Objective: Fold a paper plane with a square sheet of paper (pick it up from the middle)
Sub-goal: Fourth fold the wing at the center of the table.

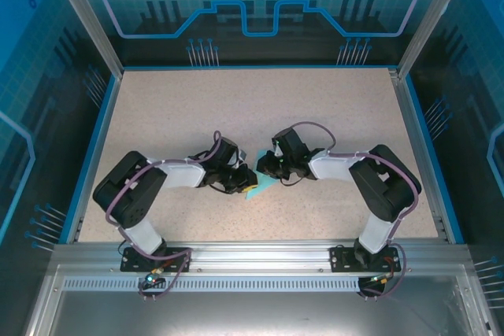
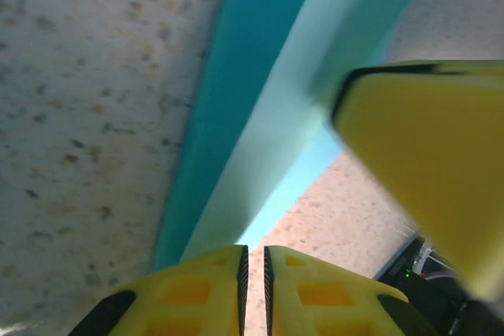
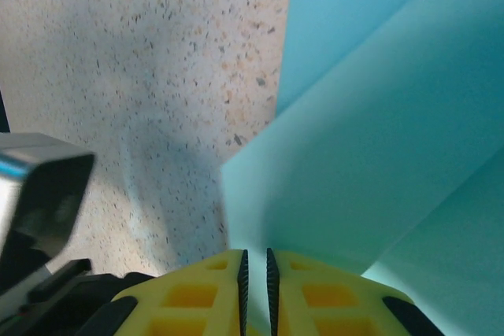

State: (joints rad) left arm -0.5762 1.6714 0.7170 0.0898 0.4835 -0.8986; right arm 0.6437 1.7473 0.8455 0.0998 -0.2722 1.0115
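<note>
The square sheet of paper (image 1: 260, 187) lies folded in light-cyan layers at the middle of the table, mostly hidden under the two grippers; whether it has a paper plane's shape cannot be told. In the right wrist view a raised flap of the paper (image 3: 370, 131) runs down into the thin slit of my right gripper (image 3: 254, 256), which is shut on it. In the left wrist view the folded paper (image 2: 268, 116) stretches away from my left gripper (image 2: 253, 251), whose jaws stand almost together with only bare table showing in the slit. My right gripper's yellow finger (image 2: 425, 163) hangs close by.
The speckled table (image 1: 260, 108) has a blue rim on three sides and an aluminium rail (image 1: 252, 256) along the near edge. Both arms reach inward, my left gripper (image 1: 247, 182) and right gripper (image 1: 262, 174) nearly touching. A grey and black part of the left arm (image 3: 39, 186) stands close.
</note>
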